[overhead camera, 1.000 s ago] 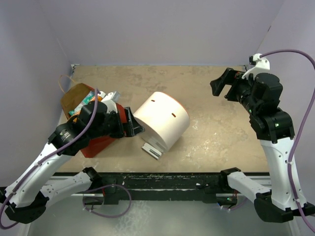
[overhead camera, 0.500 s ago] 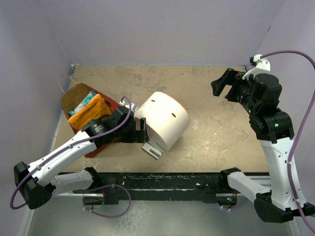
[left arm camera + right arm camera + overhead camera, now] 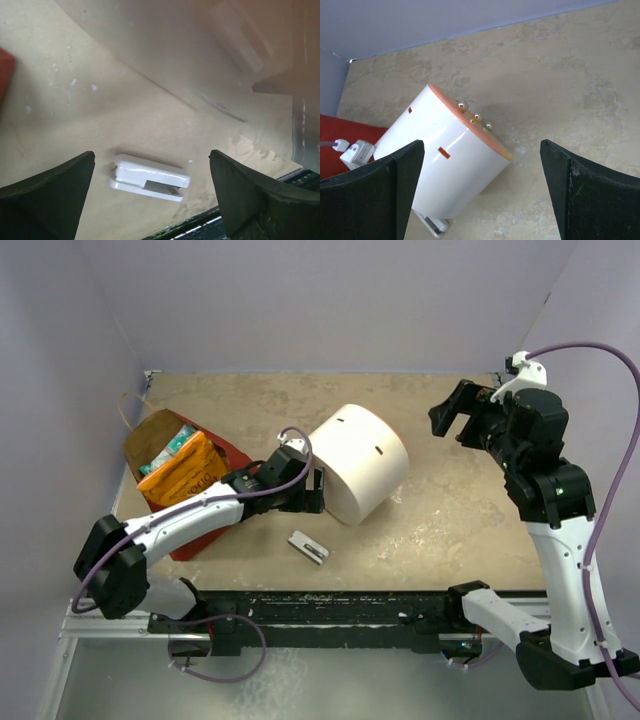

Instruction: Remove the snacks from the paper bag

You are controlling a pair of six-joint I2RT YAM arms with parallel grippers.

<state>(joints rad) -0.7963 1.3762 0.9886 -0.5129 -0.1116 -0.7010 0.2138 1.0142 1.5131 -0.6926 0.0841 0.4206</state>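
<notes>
Two claws work over a beige table (image 3: 450, 440), and both stand wide open with nothing in them. The right claw (image 3: 452, 420) hangs high over the far right of the table, well apart from everything. The left claw (image 3: 312, 492) reaches low to the middle, close against the near left side of a big white cylinder (image 3: 362, 462) lying on its side. Whether it touches the cylinder cannot be told.

Only the right wrist view shows the cylinder's (image 3: 445, 165) orange-rimmed end face with a few small metal studs. From above, just two small slots show on its curved wall. In the left wrist view the cylinder (image 3: 200, 55) is a blurred pale mass filling the top of the picture.

At the far left lies the paper bag (image 3: 143, 435), red outside and brown inside, its mouth open, with a thin twine handle (image 3: 130, 405) at its far edge. The left arm crosses the bag's near part and hides some of it. The snacks are inside the bag: an orange packet (image 3: 185, 472) on top and a teal packet (image 3: 172, 447) behind it. Their labels are too small to read, and any packets underneath are hidden.

A small white stapler (image 3: 309, 547) lies alone on the table near the front edge. The left wrist view shows the stapler (image 3: 149, 177) plainly, between the left claw's (image 3: 150, 167) fingertips but below them.
</notes>
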